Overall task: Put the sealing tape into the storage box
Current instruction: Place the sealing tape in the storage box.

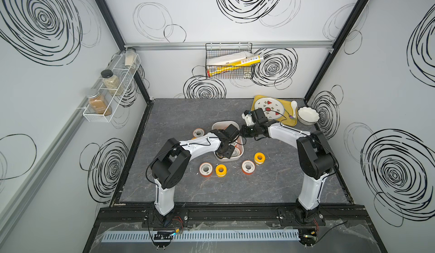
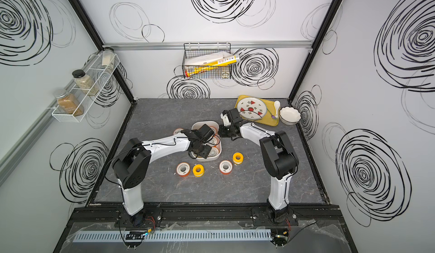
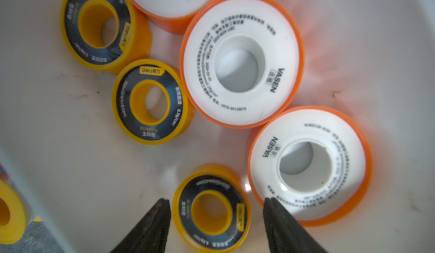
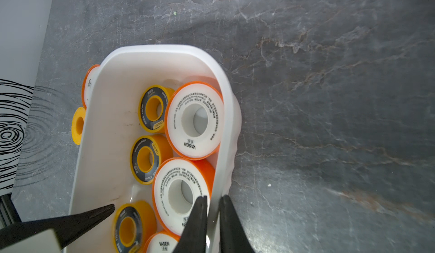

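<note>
The white storage box (image 1: 224, 123) (image 4: 150, 49) stands mid-table with several spools of sealing tape lying flat inside, orange ones with white faces (image 3: 241, 61) and yellow ones with black faces (image 3: 150, 102). My left gripper (image 3: 216, 201) hangs open inside the box, its fingers on either side of a yellow-and-black spool (image 3: 186, 211) with gaps on both sides. My right gripper (image 4: 214, 197) is shut on the box's side wall. On the table in front of the box lie two orange spools (image 1: 205, 169) (image 1: 248, 166) and two yellow ones (image 1: 221, 170) (image 1: 259, 158). One more orange spool (image 1: 198, 133) lies left of the box.
A yellow tray (image 1: 289, 120) with a patterned plate and a spoon sits at the back right, and a white scalloped bowl (image 1: 308, 115) stands beside it. A wire basket (image 1: 229, 61) hangs on the back wall. A spice rack (image 1: 108, 91) is on the left wall.
</note>
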